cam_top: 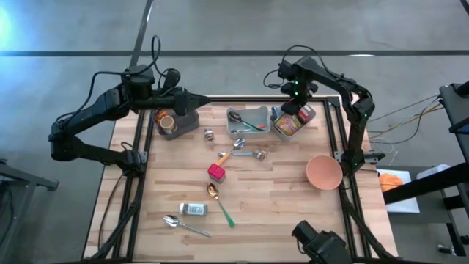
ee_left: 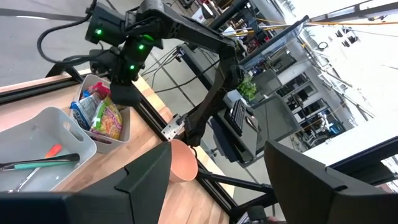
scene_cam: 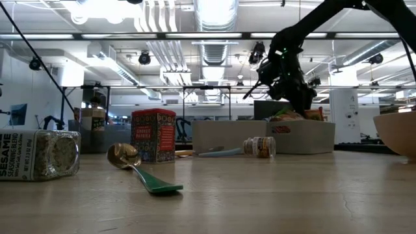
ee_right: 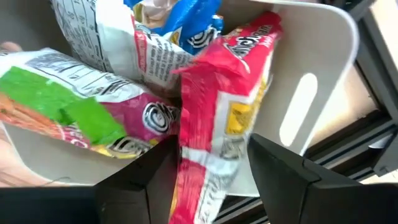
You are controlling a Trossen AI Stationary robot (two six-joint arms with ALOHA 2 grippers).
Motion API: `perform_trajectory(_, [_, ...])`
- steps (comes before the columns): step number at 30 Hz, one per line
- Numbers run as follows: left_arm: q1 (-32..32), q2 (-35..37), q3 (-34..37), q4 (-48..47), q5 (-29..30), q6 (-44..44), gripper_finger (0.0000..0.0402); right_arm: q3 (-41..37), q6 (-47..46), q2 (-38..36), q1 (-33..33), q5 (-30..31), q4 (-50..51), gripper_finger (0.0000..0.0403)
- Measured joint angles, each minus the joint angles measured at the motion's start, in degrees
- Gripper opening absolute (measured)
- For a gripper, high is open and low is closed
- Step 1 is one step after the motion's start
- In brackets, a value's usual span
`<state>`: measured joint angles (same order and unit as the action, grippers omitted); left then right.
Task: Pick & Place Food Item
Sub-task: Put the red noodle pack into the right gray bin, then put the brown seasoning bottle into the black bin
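right end effector [ee_right: 208, 177] part-open, astride red-and-yellow crinkly snack packet [ee_right: 221, 118] | packet stands in white plastic bin [ee_right: 317, 68] among other packets | likely light, soft, slippery: grip mid-body | left end effector [ee_left: 214, 180] open, empty, away from bin

my right gripper [cam_top: 295, 105] over snack bin [cam_top: 311, 117], back right | utensil bin [cam_top: 245, 130] left of it | bowl [cam_top: 323, 171] right edge | my left gripper [cam_top: 196, 105] back left, over cup bin [cam_top: 185, 126]
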<state>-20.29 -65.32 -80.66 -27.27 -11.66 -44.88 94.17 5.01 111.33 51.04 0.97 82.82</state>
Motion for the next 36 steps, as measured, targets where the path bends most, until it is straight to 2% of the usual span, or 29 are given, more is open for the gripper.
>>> perform_trajectory(22, [0.0, 0.0, 0.0, -0.02, -0.9, -0.09, 0.026, -0.09, -1.05, -9.91, 1.26, -1.14, 0.38, 0.0191])
perform_trajectory(25, [0.0, 0.0, 0.0, -0.26, -0.94, -0.07, 0.026, -0.11, -1.88, -12.16, 1.26, -2.43, 0.42, 0.0191])
perform_trajectory(27, [0.0, 0.0, 0.0, -1.24, -1.05, 0.02, 0.026, -0.11, -2.02, -13.82, 1.23, -5.41, 0.44, 0.0191])
perform_trajectory(30, [0.0, 0.0, -0.02, -3.43, -1.05, 1.02, 0.026, -0.11, -2.46, -16.84, -0.02, -8.55, 0.16, 0.0191])
perform_trajectory(36, [0.0, 0.0, -0.02, -7.52, -1.05, 4.23, 0.026, -0.99, -2.17, -22.47, -7.92, -8.63, -1.3, 0.0191])
